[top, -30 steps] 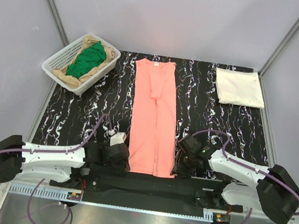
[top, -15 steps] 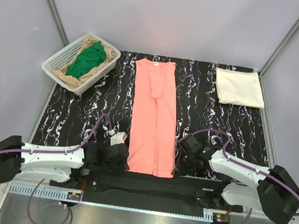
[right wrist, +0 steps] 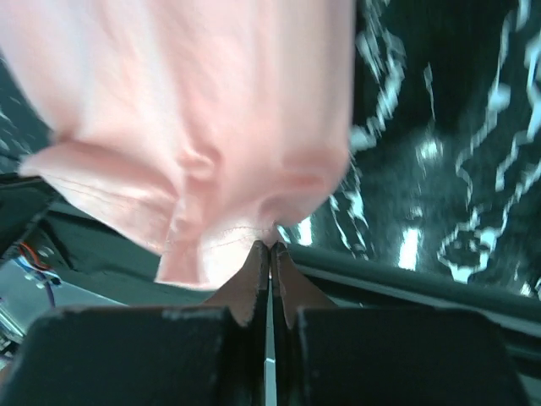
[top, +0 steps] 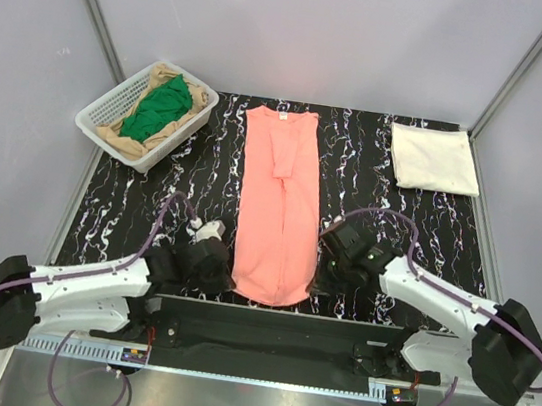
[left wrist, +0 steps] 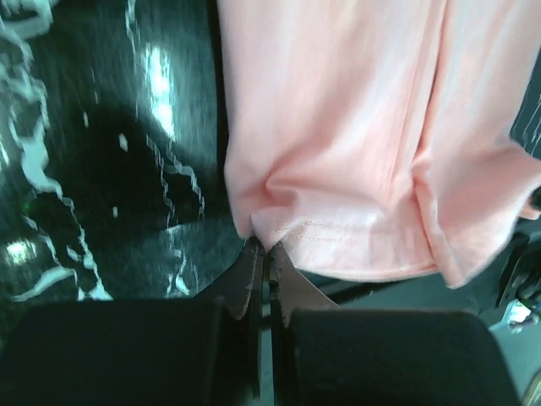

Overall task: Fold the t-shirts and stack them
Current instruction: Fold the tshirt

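The pink shirt (top: 279,204) lies in a long narrow strip up the middle of the tabletop (top: 390,220), collar at the far end and sides already turned in, so its lengthwise folds look done. The left fingers (left wrist: 259,258) are pressed fully together on the near-left corner of its hem, and the right fingers (right wrist: 264,266) are pressed together the same way on the near-right corner. The hem bunches and curves between the two pinches. The step in hand looks like the crosswise fold, carrying the hem toward the collar, and that fold is not yet made. Right of the pink shirt's collar, well apart from it, a cream shirt (top: 435,158) sits folded into a neat rectangle, likely the start of the stack. Left of the collar, a basket (top: 96,110) holds a green shirt (top: 158,106) and a tan shirt (top: 123,139), both crumpled and unfolded. So roughly one shirt is finished, one is partway, and two remain. A small white neck label (top: 284,111) shows at the collar, too small to read; no other writing is visible.
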